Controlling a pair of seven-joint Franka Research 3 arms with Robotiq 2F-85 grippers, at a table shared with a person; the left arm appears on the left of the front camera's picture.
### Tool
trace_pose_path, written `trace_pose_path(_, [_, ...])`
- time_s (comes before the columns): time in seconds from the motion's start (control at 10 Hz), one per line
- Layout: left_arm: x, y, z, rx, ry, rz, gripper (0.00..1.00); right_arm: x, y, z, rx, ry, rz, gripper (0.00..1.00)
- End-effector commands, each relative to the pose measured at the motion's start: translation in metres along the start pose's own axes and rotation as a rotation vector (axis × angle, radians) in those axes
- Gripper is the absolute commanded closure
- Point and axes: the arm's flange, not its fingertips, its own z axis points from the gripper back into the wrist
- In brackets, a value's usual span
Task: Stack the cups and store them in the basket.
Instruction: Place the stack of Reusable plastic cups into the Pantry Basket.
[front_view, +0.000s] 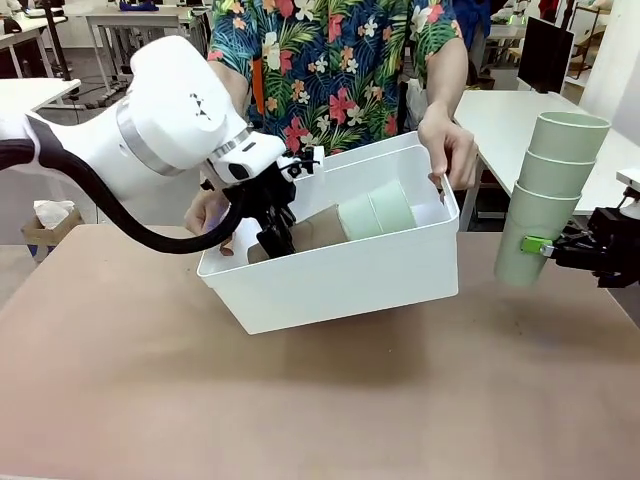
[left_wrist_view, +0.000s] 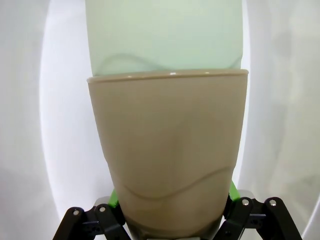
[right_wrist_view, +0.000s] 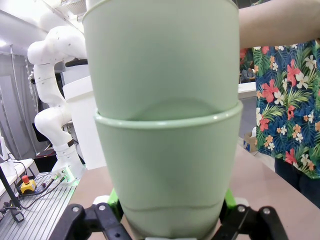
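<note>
A person tilts the white basket (front_view: 340, 280) toward me, one hand (front_view: 450, 148) on its far right rim. My left gripper (front_view: 277, 238) reaches inside it, shut on the base of the tan-brown cup (front_view: 318, 230), which lies on its side with mint green cups (front_view: 378, 212) nested in it. In the left wrist view my left gripper (left_wrist_view: 172, 222) grips the tan-brown cup (left_wrist_view: 167, 150), a mint cup (left_wrist_view: 165, 35) rising from it. At the right, my right gripper (front_view: 558, 248) is shut on a stack of three mint cups (front_view: 550, 190) held in the air. The right wrist view shows my right gripper (right_wrist_view: 170, 222) around this stack (right_wrist_view: 167, 165).
The person's other hand (front_view: 205, 215) steadies the basket's left end. The brown tabletop (front_view: 300, 400) lies bare in front of the basket. Other tables (front_view: 500, 115) stand behind the person. In the right wrist view my left arm (right_wrist_view: 50, 90) stands beyond the basket (right_wrist_view: 82, 125).
</note>
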Motion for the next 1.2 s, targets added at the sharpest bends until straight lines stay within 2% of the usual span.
trace_pose_path(0.0, [0.004, 0.0, -0.008, 0.013, 0.026, 0.019, 0.17, 0.005, 0.001, -0.002, 0.002, -0.002, 0.01, 0.14])
trace_pose_path(0.6, [0.008, 0.0, -0.019, 0.032, 0.057, 0.012, 0.17, 0.005, 0.001, -0.002, 0.002, -0.002, 0.01, 0.14])
trace_pose_path(0.7, [0.009, -0.001, -0.019, 0.024, 0.062, 0.003, 0.0, 0.005, 0.001, -0.002, 0.002, -0.002, 0.01, 0.14])
trace_pose_path(1.1, [0.014, -0.002, -0.007, 0.015, 0.032, 0.011, 0.0, 0.005, 0.001, -0.002, 0.002, -0.002, 0.01, 0.14])
